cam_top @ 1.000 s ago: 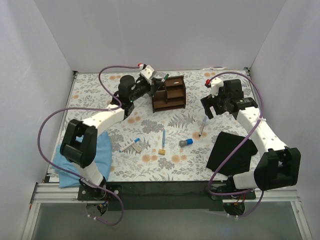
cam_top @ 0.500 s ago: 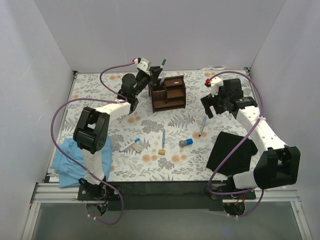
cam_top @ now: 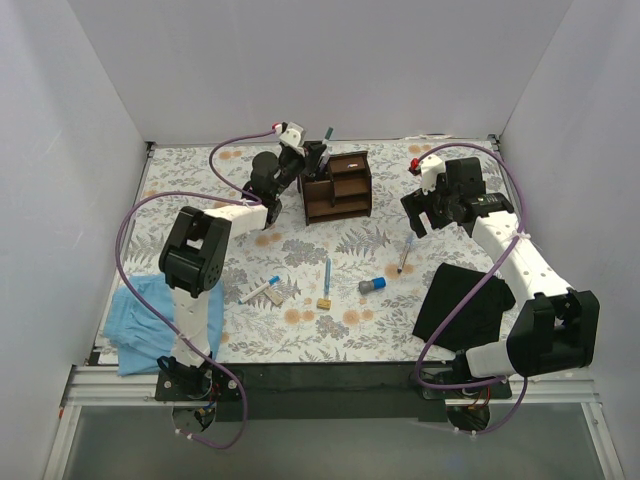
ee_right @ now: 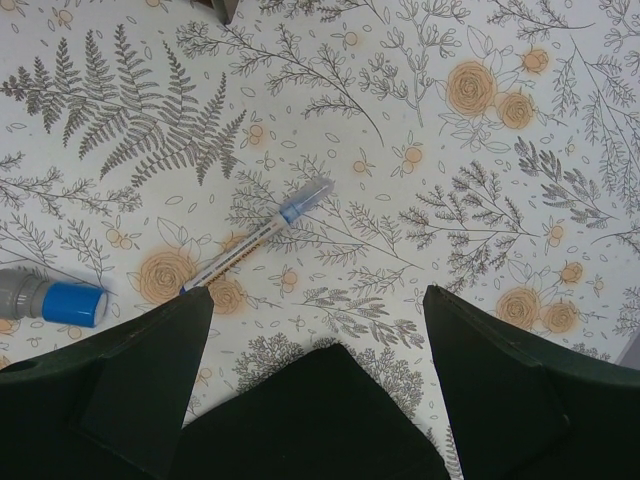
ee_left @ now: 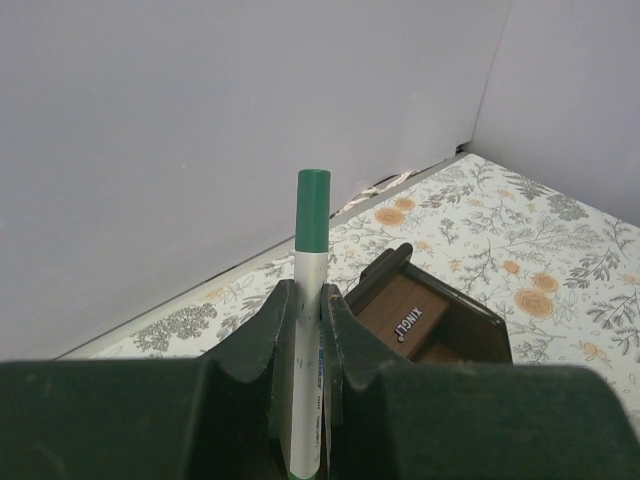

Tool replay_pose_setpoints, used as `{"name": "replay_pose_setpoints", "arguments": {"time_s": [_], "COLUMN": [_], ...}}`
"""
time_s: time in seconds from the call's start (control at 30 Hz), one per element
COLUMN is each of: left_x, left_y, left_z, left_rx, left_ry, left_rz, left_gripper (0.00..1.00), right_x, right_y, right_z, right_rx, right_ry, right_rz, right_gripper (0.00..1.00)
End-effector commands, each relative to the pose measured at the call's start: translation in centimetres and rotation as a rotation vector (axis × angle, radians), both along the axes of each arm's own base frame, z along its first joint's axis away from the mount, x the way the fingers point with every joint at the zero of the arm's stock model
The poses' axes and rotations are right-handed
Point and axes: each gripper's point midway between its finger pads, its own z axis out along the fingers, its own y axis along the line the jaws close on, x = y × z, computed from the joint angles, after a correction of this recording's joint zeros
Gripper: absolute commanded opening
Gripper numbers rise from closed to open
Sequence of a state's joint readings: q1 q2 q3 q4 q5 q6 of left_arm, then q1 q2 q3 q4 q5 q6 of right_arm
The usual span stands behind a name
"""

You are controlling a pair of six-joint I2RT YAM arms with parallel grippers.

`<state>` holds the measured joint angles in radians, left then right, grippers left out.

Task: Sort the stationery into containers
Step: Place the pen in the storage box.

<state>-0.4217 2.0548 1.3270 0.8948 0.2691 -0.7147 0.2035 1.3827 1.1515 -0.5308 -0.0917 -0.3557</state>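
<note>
My left gripper is shut on a white pen with a teal cap and holds it upright by the back left corner of the dark-brown organiser. In the left wrist view the pen stands between the closed fingers, with the organiser just beyond them. My right gripper is open and empty above the mat. A white pen with a blue cap and the blue-and-grey cylinder lie below it. A blue pen, a tan block, a white marker and a beige piece lie mid-table.
A black cloth lies at the right, and its corner shows between my right fingers in the right wrist view. A light-blue cloth lies at the near left. White walls enclose the floral mat.
My left gripper has swung the teal-capped pen from tilted to upright and moved back towards the organiser's back corner, and the left arm has folded in closer. The right arm has not moved.
</note>
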Motion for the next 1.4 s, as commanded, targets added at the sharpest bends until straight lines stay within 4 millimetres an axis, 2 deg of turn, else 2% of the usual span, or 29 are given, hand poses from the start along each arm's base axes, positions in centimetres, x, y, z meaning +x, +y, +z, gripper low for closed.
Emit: {"name": "replay_pose_setpoints", "arguments": {"time_s": [0.0, 0.2, 0.23, 0.3, 0.33, 0.53, 0.63, 0.67, 0.7, 0.73, 0.77, 0.8, 0.83, 0.87, 0.9, 0.97, 1.0, 1.03, 1.07, 1.1, 1.13, 1.2, 1.3, 1.33, 1.37], "left_x": [0.4, 0.5, 0.4, 0.4, 0.3, 0.2, 0.1, 0.1, -0.4, -0.5, -1.0, -1.5, -2.1, -2.9, -4.0, -5.8, -7.2, -9.0, -10.3, -12.9, -14.6, -17.7, -20.3, -20.3, -20.4], "left_y": [0.1, 0.4, 0.4, 0.5, 0.4, 0.7, 1.2, 1.4, 1.8, 2.3, 2.8, 4.3, 5.1, 5.5, 7.4, 8.0, 8.6, 9.0, 9.1, 8.9, 8.8, 8.5, 7.6, 7.5, 7.2], "left_z": [2.3, 1.0, 1.0, 1.0, 1.2, 2.1, 3.7, 4.3, 6.2, 7.1, 7.9, 10.0, 10.9, 10.9, 11.8, 10.4, 7.5, 8.1, 7.3, 3.9, 3.8, 1.0, -2.3, -2.9, -4.5], "left_rx": [-0.024, -0.007, -0.005, -0.001, 0.0, 0.001, -0.007, -0.009, -0.02, -0.017, -0.02, -0.035, -0.068, -0.061, -0.051, 0.027, 0.1, 0.13, 0.178, 0.234, 0.253, 0.268, 0.272, 0.271, 0.271], "left_ry": [-0.047, -0.032, -0.033, -0.032, -0.035, -0.051, -0.08, -0.093, -0.122, -0.14, -0.147, -0.151, -0.115, -0.078, -0.018, 0.067, 0.195, 0.21, 0.241, 0.376, 0.403, 0.567, 0.78, 0.821, 0.893], "left_rz": [0.016, 0.035, 0.034, 0.033, 0.031, 0.043, 0.067, 0.075, 0.085, 0.095, 0.101, 0.116, 0.102, 0.063, 0.078, 0.043, 0.03, 0.014, -0.007, -0.083, -0.118, -0.189, -0.232, -0.215, -0.205], "left_gripper": [0.0, 0.0, 0.17, 0.25, 0.33, 0.43, 0.47, 0.53, 0.57, 0.59, 0.7, 0.74, 0.76, 0.77, 0.77, 0.78, 0.78, 0.78, 0.77, 0.76, 0.7, 0.66, 0.5, 0.48, 0.43], "right_x": [0.4, 0.3, 0.3, 0.3, 0.3, 0.5, 0.6, 0.5, 0.5, 0.5, 0.5, 0.4, 0.3, 0.4, 0.4, 0.6, 0.7, 0.8, 1.0, 1.1, 1.2, 1.3, 1.5, 1.5, 1.5], "right_y": [0.1, 0.1, 0.1, 0.2, 0.3, 0.4, 0.4, 0.4, 0.5, 0.4, 0.5, 0.6, 0.6, 0.6, 0.7, 0.9, 1.0, 1.0, 1.0, 1.1, 1.2, 1.4, 1.5, 1.6, 1.7], "right_z": [1.2, 0.9, 0.9, 0.8, 0.7, 0.7, 0.9, 0.9, 1.0, 0.9, 1.0, 1.0, 1.0, 1.1, 1.1, 1.2, 1.2, 1.2, 1.3, 1.3, 1.3, 1.3, 1.3, 1.2, 1.2], "right_rx": [-0.004, -0.004, -0.003, -0.001, 0.002, 0.006, 0.008, 0.007, 0.009, 0.011, 0.015, 0.018, 0.022, 0.025, 0.029, 0.033, 0.037, 0.038, 0.041, 0.046, 0.048, 0.056, 0.07, 0.075, 0.078], "right_ry": [-0.028, -0.019, -0.018, -0.015, -0.012, -0.013, -0.017, -0.016, -0.02, -0.018, -0.02, -0.02, -0.021, -0.025, -0.027, -0.037, -0.04, -0.043, -0.048, -0.05, -0.05, -0.048, -0.042, -0.036, -0.038], "right_rz": [0.011, 0.014, 0.015, 0.016, 0.021, 0.022, 0.021, 0.021, 0.022, 0.02, 0.019, 0.024, 0.025, 0.025, 0.028, 0.032, 0.035, 0.035, 0.035, 0.035, 0.035, 0.036, 0.028, 0.023, 0.022], "right_gripper": [0.96, 0.96, 0.96, 0.96, 0.96, 0.96, 0.96, 0.96, 0.96, 0.96, 0.96, 0.96, 0.96, 0.96, 0.96, 0.96, 0.96, 0.96, 0.96, 0.97, 0.96, 0.96, 0.96, 0.96, 0.96]}}
